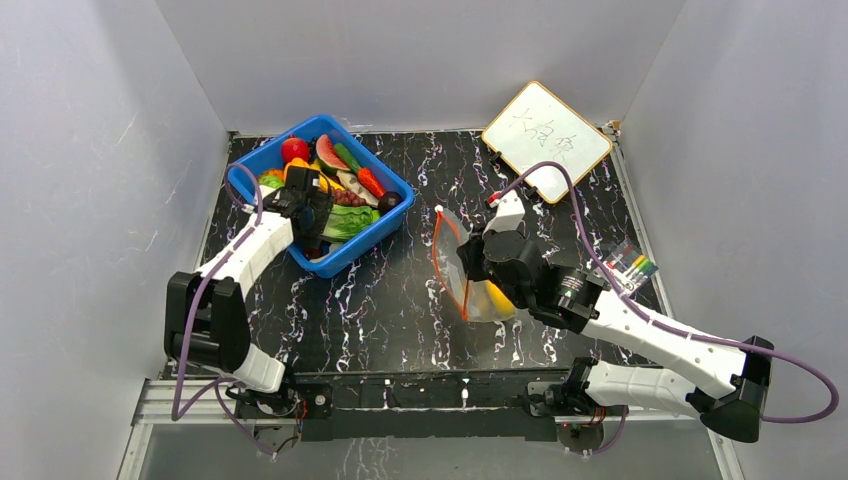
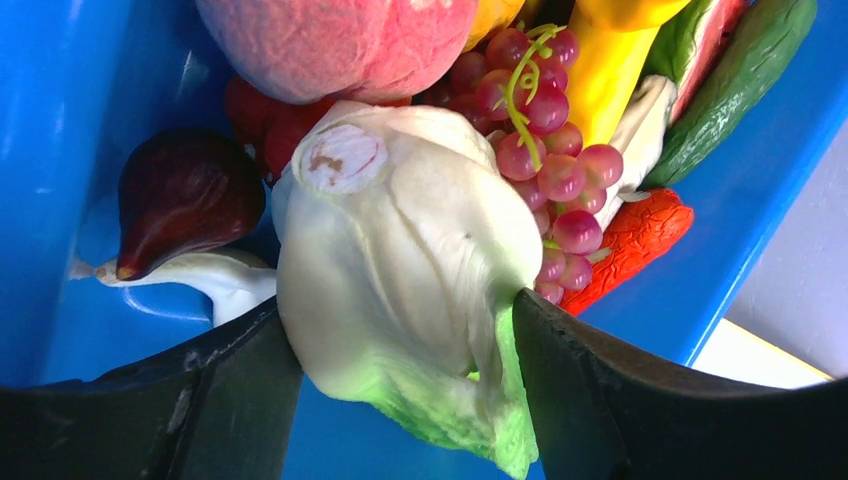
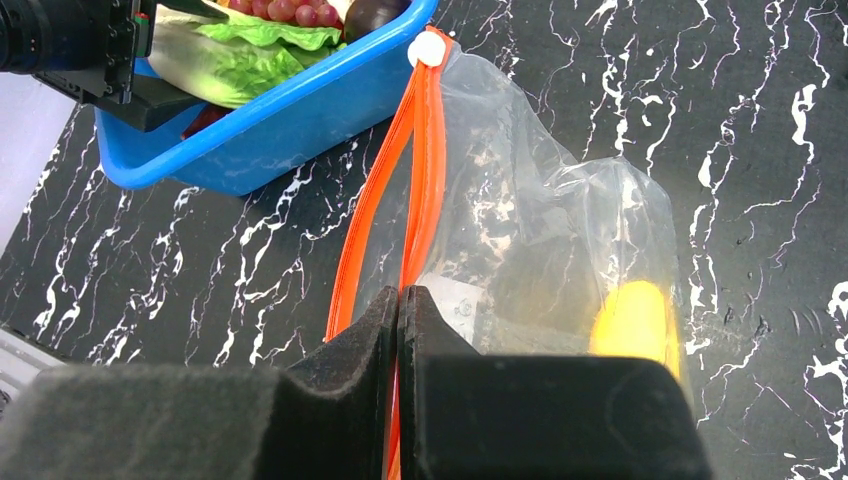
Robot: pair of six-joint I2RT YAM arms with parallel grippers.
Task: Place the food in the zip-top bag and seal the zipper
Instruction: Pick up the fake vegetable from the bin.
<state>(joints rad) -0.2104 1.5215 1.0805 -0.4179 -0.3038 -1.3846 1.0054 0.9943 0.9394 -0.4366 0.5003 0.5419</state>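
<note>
The food fills a blue bin (image 1: 370,240): pale green lettuce (image 2: 400,260), red grapes (image 2: 550,150), a dark fig (image 2: 180,200), a peach (image 2: 330,40). My left gripper (image 2: 405,340) reaches into the bin (image 2: 60,150), both fingers pressed against the lettuce's sides. The clear zip-top bag (image 3: 540,220) stands at mid-table with its mouth gaping toward the bin. A yellow piece (image 3: 635,318) lies inside it. My right gripper (image 3: 400,295) is shut on one lip of the orange zipper (image 3: 425,170), whose white slider (image 3: 427,48) sits at the far end.
A white board (image 1: 545,128) with writing lies at the back right corner. A pack of coloured markers (image 1: 630,265) rests by the right wall. White walls enclose the black marbled table (image 1: 400,300) on three sides.
</note>
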